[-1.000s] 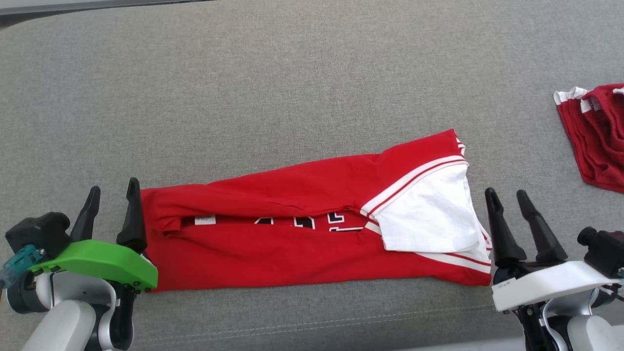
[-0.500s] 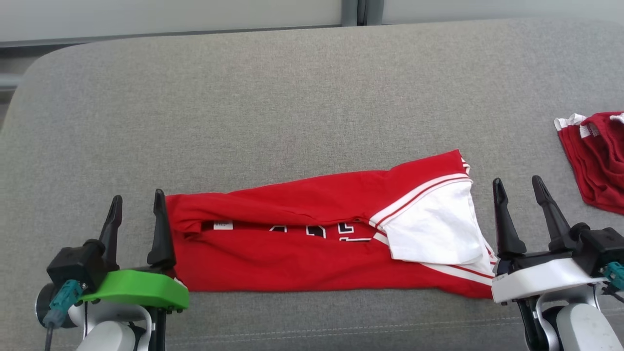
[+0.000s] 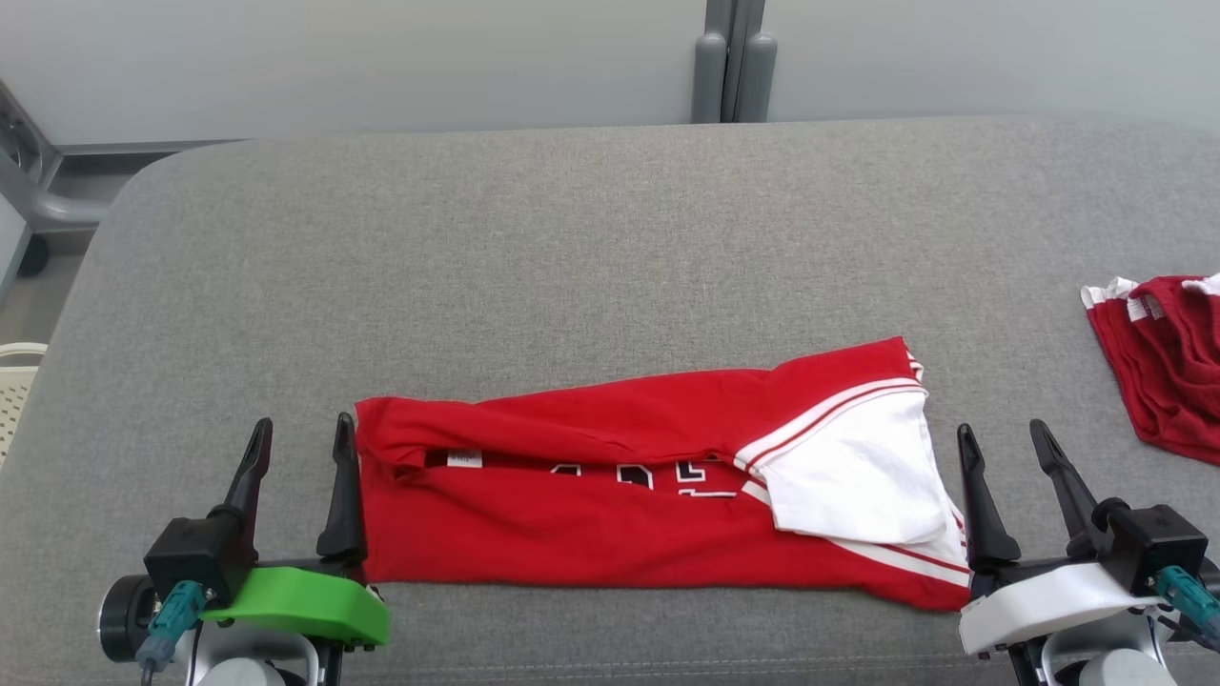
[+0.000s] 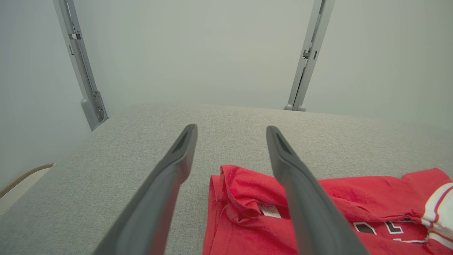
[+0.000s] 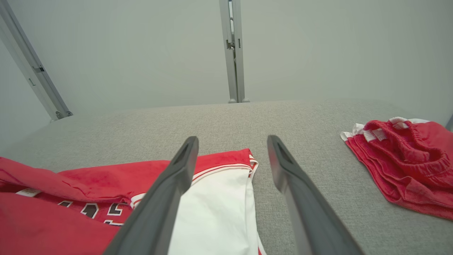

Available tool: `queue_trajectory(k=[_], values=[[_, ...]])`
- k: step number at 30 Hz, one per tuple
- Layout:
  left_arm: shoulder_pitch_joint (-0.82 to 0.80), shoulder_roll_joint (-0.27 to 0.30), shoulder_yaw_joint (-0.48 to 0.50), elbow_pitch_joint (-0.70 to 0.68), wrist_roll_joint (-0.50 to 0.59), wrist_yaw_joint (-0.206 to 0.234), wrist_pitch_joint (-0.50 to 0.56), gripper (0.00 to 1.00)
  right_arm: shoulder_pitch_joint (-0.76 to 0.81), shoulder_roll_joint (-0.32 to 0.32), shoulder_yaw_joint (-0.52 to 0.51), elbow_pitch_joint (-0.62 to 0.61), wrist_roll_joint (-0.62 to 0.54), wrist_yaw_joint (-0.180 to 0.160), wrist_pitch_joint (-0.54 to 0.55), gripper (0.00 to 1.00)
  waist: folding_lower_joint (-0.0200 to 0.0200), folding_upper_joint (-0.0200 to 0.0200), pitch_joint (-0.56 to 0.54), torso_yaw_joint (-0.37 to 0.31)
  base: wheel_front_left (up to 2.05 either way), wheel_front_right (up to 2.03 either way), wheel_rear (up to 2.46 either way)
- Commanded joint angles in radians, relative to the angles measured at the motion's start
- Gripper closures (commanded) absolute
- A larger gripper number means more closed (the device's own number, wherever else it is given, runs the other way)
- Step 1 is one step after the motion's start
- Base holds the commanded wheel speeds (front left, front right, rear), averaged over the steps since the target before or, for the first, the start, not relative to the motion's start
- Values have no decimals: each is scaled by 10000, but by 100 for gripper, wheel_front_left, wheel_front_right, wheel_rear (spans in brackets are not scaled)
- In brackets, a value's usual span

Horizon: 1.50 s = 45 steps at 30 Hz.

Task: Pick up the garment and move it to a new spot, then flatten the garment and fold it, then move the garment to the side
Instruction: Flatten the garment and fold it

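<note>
Left claw (image 3: 303, 422) and right claw (image 3: 1002, 429) hang open flanking the half-folded shirt (image 3: 572, 534), which likely next needs gripping and folding across

Left end effector (image 3: 300, 433) agape, empty; right end effector (image 3: 1003, 440) likewise

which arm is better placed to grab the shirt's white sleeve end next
Right, likely: the right gripper sits open beside the white sleeve; the left gripper is at the shirt's other end.
</note>
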Motion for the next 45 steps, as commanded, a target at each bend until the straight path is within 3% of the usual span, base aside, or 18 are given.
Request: queue_trajectory(k=[1, 19, 29, 43, 45], values=[[111, -50, 77, 50, 118, -66, -32, 0, 145, -56, 9, 42, -19, -2, -49, 0, 1, 0, -124, 16, 0, 0, 0], [-231, -542, 245, 704, 862, -869, -34, 0, -156, -190, -219, 735, 335, -2, 63, 0, 1, 0, 73, 439, 0, 0, 0], [-1101, -854, -112, 1023, 1088, -1272, -34, 0, -1296, -874, -44, 2943, 798, -4, 312, 0, 1, 0, 1102, 1147, 0, 0, 0], [-1625, -1259, 43, 1353, 1406, -1663, -35, 0, -2392, -1390, 913, 5409, 2123, -7, 204, 0, 1, 0, 1672, 1429, 0, 0, 0], [-1645, -1291, 129, 1390, 1493, -1707, -35, 0, -2458, -1393, 1286, 5465, 2513, -6, 188, 90, 1, 0, 1688, 1348, 0, 0, 0]])
